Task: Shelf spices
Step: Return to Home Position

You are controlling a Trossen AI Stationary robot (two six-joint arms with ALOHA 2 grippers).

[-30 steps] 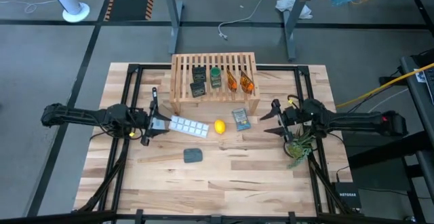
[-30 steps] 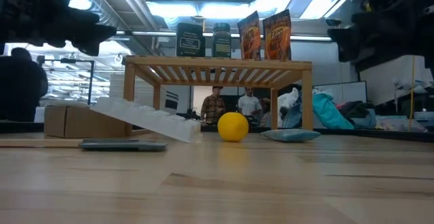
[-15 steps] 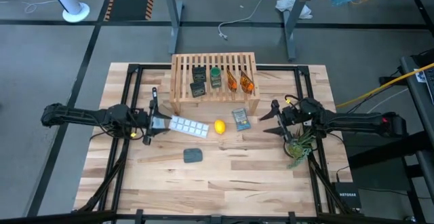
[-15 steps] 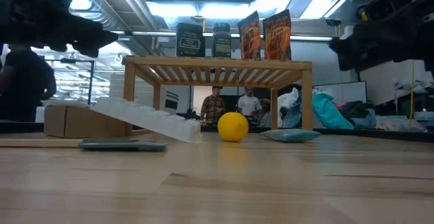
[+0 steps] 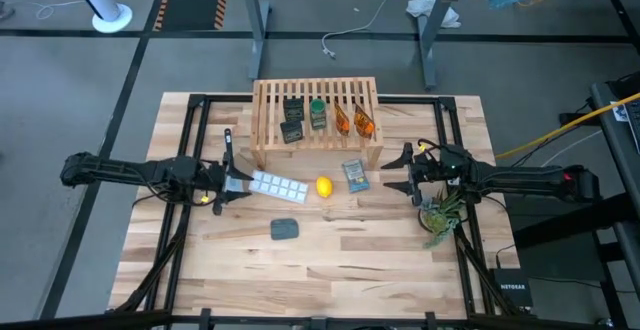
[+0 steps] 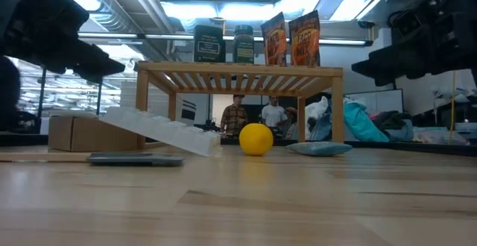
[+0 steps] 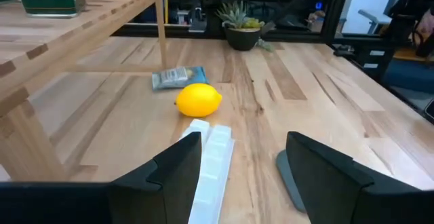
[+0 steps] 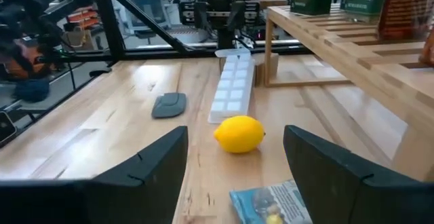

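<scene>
Five spices (image 5: 318,116) stand on the shelf (image 5: 268,120), at 12 o'clock on the desk (image 5: 350,270). There are two dark boxes (image 5: 293,105), a jar (image 6: 244,45) with a green lid, and two shiny packets (image 5: 365,123). The left hand (image 5: 232,173) hangs at 9 o'clock and the right hand (image 5: 398,175) at 3 o'clock. Both are partly open and hold nothing. I think the boxes are light and stiff, so their flat sides are good to squeeze. The jar looks hard and smooth and may slip, so hold it round the middle. The packets look thin and soft and could tip over. Pinch those gently near the top.
</scene>
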